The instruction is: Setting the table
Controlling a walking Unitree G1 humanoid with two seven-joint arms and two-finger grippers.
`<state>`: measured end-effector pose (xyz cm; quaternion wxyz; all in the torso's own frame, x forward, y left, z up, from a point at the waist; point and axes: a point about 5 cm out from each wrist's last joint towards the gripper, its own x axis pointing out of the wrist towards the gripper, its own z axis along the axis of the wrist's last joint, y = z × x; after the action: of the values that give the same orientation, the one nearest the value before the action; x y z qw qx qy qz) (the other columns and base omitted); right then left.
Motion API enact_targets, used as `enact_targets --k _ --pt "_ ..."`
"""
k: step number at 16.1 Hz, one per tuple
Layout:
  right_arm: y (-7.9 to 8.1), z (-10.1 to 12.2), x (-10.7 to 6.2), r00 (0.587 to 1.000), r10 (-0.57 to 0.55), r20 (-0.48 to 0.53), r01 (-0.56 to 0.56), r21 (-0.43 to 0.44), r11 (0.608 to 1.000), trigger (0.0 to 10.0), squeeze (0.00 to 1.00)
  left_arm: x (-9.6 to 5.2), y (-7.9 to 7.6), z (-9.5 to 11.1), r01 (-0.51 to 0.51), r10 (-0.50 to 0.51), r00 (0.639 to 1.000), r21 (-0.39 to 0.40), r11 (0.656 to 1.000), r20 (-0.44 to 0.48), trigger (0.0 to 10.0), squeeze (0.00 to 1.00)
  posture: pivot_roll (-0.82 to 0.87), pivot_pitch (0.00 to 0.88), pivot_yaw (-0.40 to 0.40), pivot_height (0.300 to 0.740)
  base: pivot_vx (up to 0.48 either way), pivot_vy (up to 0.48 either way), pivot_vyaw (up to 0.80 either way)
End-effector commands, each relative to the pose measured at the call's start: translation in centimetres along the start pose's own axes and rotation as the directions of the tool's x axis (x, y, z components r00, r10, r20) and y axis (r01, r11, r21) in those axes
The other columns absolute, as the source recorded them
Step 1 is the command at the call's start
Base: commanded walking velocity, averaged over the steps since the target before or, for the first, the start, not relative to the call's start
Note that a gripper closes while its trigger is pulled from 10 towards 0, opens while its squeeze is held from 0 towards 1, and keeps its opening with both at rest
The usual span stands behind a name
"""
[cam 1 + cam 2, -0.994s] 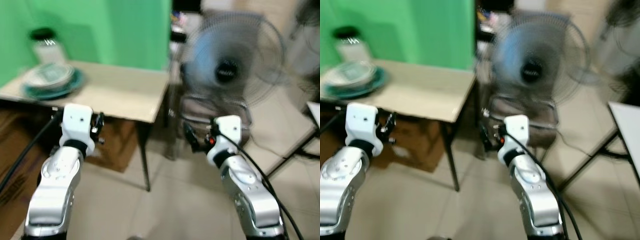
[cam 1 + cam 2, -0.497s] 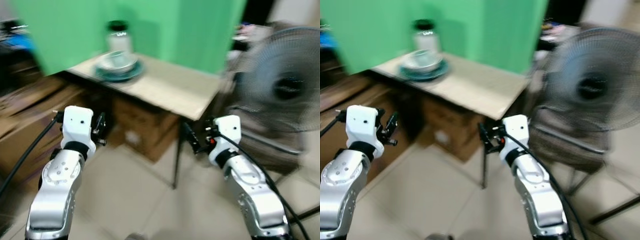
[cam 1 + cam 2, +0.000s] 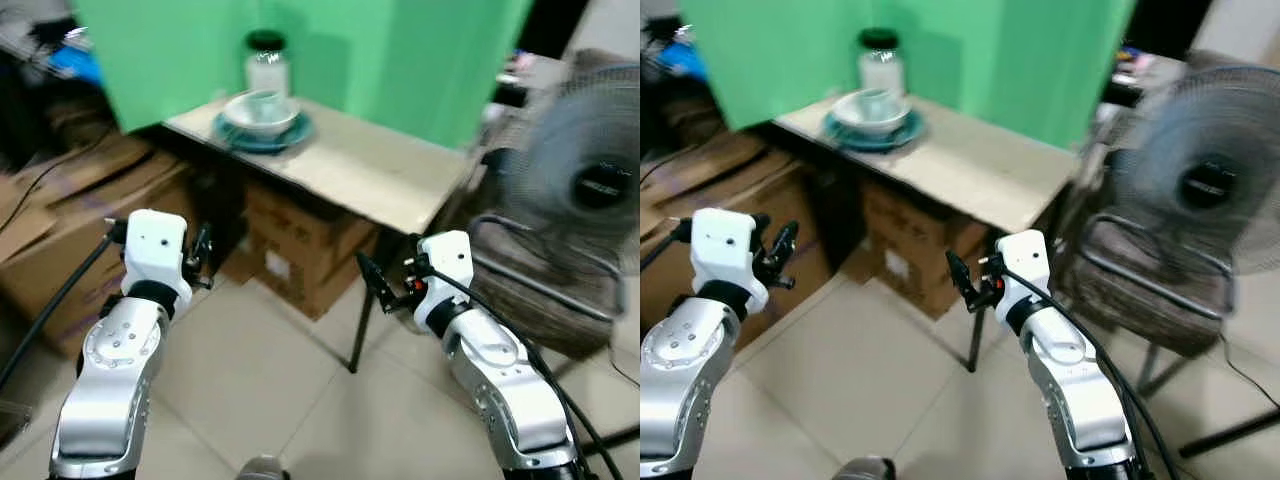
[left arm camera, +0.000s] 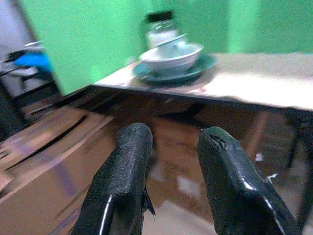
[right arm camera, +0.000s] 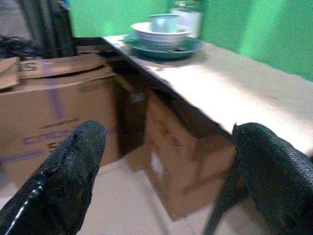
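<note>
A beige table (image 3: 385,180) stands ahead against a green backdrop. At its far left corner a white bowl (image 3: 262,108) with a cup (image 5: 164,21) in it sits on a teal plate (image 3: 285,135), and a glass jar with a black lid (image 3: 266,65) is behind them. Both arms are held out low in front of me, short of the table. My left gripper (image 4: 171,142) is open with nothing between its fingers. My right gripper (image 5: 168,137) is open wide and empty, higher than the table's edge.
Cardboard boxes sit under the table (image 3: 300,250) and to its left (image 3: 50,260). A standing fan (image 3: 600,185) is at the right, above a dark seat (image 3: 545,290). Pale floor tiles (image 3: 260,370) lie between me and the table.
The whole view has swung left: the table has shifted from the left to the middle and the fan to the right edge. Both arms keep the same pose.
</note>
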<state>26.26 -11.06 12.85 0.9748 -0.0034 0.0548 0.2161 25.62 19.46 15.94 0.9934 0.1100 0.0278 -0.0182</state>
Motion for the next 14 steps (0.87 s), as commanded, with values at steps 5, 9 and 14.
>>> enact_targets --k 5,9,14 --pt "0.16 0.31 0.22 0.999 0.032 0.009 -0.032 -0.016 0.999 10.0 0.69 -0.19 -0.10 0.22 0.000 0.000 1.000 0.004 1.000 0.015 10.0 0.00 0.18 0.000 -0.044 0.740 0.000 0.000 0.32" --pt "0.34 0.18 0.12 0.999 0.046 0.003 -0.046 -0.021 0.999 10.0 0.69 -0.20 -0.11 0.27 0.007 -0.007 1.000 0.004 1.000 0.017 10.0 0.00 0.18 0.000 -0.037 0.740 0.187 0.000 0.00" --pt "0.24 0.23 0.18 1.000 0.027 0.007 -0.027 -0.006 1.000 10.0 0.66 -0.15 -0.28 0.32 0.022 -0.022 1.000 0.004 1.000 0.017 10.0 0.00 0.18 0.000 -0.033 0.740 0.274 0.000 0.58"
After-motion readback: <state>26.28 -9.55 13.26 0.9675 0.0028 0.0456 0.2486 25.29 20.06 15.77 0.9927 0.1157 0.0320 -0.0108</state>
